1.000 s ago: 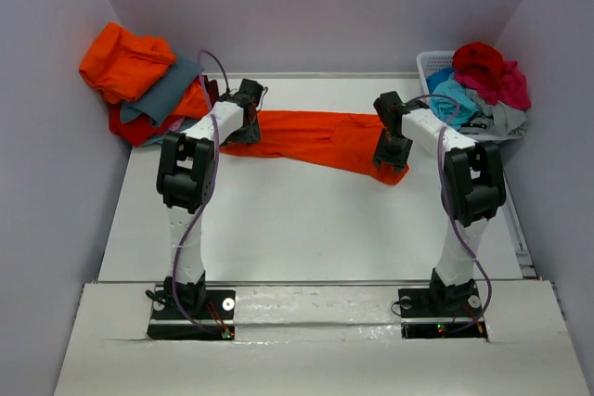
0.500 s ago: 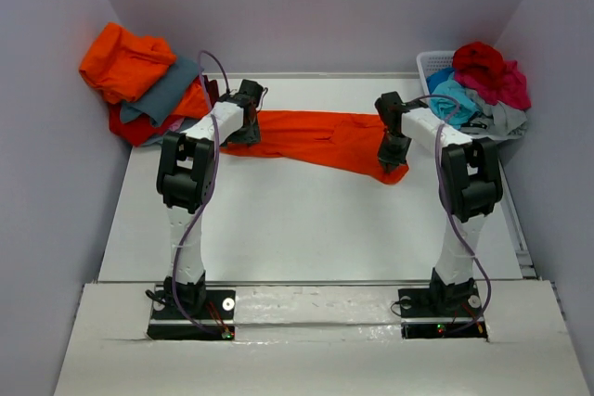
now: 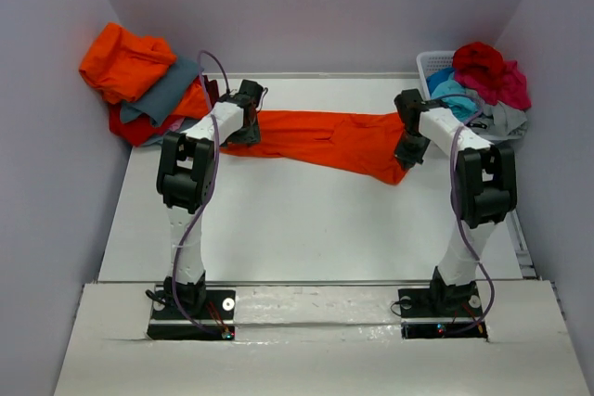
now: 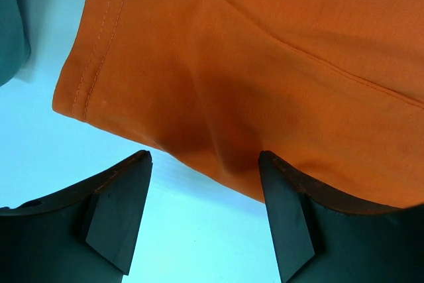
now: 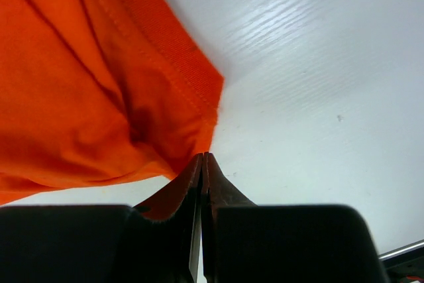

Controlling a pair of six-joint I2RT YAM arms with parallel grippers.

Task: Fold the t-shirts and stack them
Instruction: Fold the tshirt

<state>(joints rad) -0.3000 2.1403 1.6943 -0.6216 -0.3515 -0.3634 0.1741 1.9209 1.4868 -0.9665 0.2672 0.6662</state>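
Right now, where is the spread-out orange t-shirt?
Top view, far middle: orange t-shirt lies between left tool and right tool, which is shut at its right end, not holding it.

Open tabletop (image 3: 306, 220) lies nearer than the stretched orange t-shirt (image 3: 316, 136); shirt pile (image 3: 139, 81) (far left) and laundry basket (image 3: 427, 64) crowd the far corners.

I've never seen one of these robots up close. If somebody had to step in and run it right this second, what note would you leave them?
Left gripper: open, fingers either side of the orange t-shirt at its left edge, not gripping.
Right gripper: shut at the shirt's right corner, not gripping.
The shirt lies stretched across the far middle of the table, unfolded.
An untidy heap of shirts, orange, red and grey, sits at far left. More shirts fill the white basket at far right.
Done: one shirt spread out.
Left: fold it, then the others; no tidy stack shows yet.
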